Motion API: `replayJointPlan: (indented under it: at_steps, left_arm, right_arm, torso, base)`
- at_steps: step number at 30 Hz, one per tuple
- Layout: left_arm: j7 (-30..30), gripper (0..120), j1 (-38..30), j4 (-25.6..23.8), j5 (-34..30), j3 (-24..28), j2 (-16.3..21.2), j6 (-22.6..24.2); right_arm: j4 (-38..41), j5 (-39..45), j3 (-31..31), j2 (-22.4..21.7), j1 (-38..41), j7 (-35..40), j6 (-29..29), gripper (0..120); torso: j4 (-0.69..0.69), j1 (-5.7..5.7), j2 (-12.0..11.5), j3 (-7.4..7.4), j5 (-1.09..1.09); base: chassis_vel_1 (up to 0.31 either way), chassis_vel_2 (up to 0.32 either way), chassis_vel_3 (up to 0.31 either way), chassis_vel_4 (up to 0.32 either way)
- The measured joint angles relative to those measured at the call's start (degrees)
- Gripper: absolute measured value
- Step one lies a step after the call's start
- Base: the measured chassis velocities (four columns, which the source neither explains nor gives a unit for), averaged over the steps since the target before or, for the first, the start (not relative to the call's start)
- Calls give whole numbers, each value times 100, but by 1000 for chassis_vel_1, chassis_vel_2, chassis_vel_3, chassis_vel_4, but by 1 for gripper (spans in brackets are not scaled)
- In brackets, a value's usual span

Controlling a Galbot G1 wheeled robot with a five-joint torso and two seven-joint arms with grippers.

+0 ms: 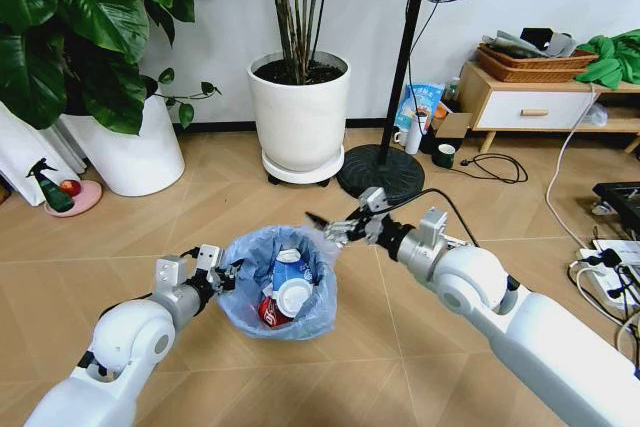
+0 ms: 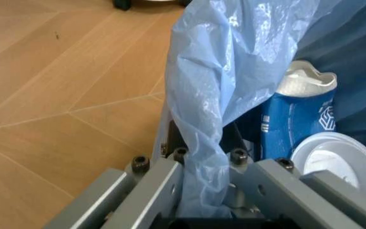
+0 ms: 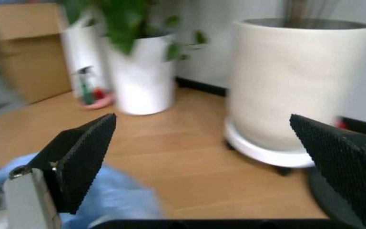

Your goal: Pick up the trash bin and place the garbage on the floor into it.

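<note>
Wooden floor (image 1: 120, 237), white wall (image 1: 230, 37), low sideboard (image 1: 535, 102).

Head camera looks down over both arms; both wrist cameras sit close, sharing the trash bin (image 1: 279, 284) with it.

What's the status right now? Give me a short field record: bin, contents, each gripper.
bin: trash bin with a blue bag liner, between the two arms
contents: blue-white carton, white disc, red wrapper inside
left gripper: shut on the bin's rim and liner
right gripper: open, holding nothing, above the bin's far rim
nearby: white plant pot behind the bin
</note>
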Motion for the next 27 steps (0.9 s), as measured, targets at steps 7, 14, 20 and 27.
replayJointPlan:
  at_steps: [7,14,20,27]
  left_arm:
    - [-7,0,90,-57,30,-83,-63,0]
    - [-10,0,169,-113,116,-124,-192,0]
    - [-16,0,255,-164,206,-126,-244,0]
    - [-15,0,241,-167,209,-126,-238,0]
  right_arm:
    - [376,-674,1847,240,-1576,189,-118,100]
    - [718,-1343,2951,744,-2947,114,41,100]
    - [810,-2130,3446,1594,-3744,-7,341,100]
    - [773,-2320,3556,1808,-3747,-41,322,100]
  torso:
    - [-3,0,0,0,3]
    - [-3,0,1,-1,1]
    - [-3,-1,1,-1,-1]
    - [-2,-1,1,0,1]
  base:
    - [0,0,0,0]
    - [0,0,0,0]
    - [0,0,0,0]
    - [0,0,0,0]
